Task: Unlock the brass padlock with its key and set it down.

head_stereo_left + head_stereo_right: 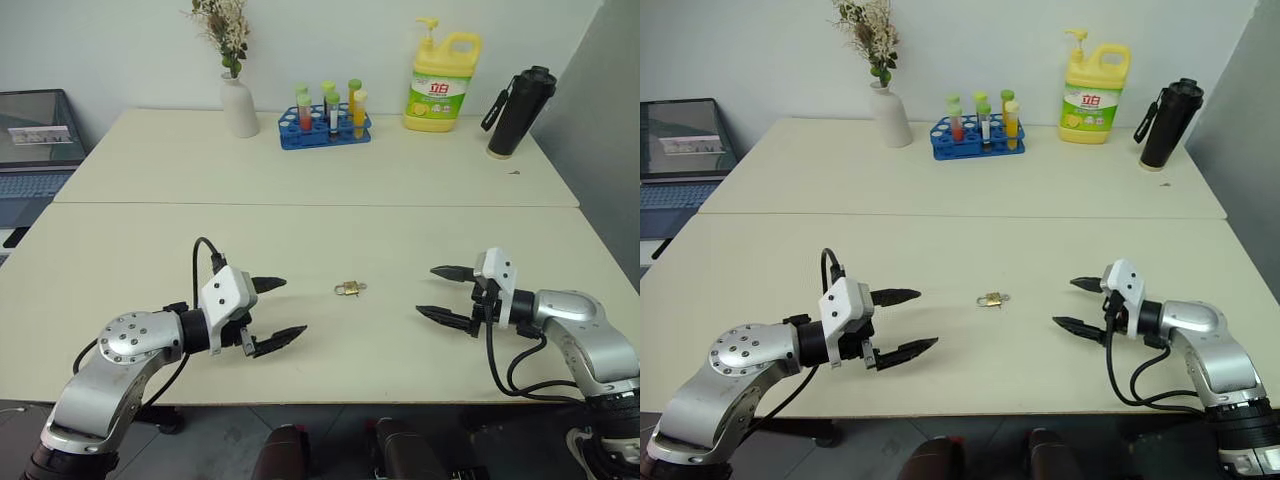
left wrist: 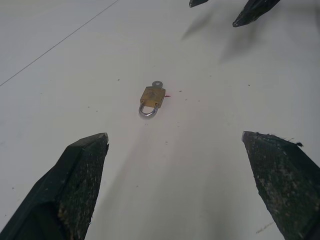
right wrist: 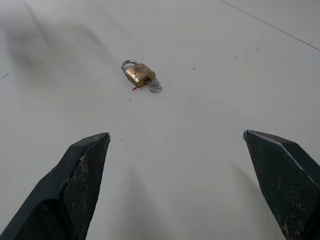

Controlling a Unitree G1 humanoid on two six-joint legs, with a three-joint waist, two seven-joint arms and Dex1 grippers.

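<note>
The tiny brass padlock (image 1: 348, 289) lies flat on the cream table (image 1: 320, 240), midway between my two grippers. Its silver shackle (image 2: 147, 110) looks closed, and the key (image 3: 153, 86) sticks out of the body's bottom end, its round head resting on the table. My left gripper (image 1: 279, 313) hovers open just left of the padlock, fingers pointing at it. On the other side my right gripper (image 1: 441, 293) is also open and aimed at the lock. Neither gripper touches anything.
Along the table's far edge stand a white vase with dried flowers (image 1: 238, 100), a blue rack of test tubes (image 1: 325, 122), a yellow detergent jug (image 1: 442, 82) and a black bottle (image 1: 521, 110). A laptop (image 1: 35, 135) sits off the table's left side.
</note>
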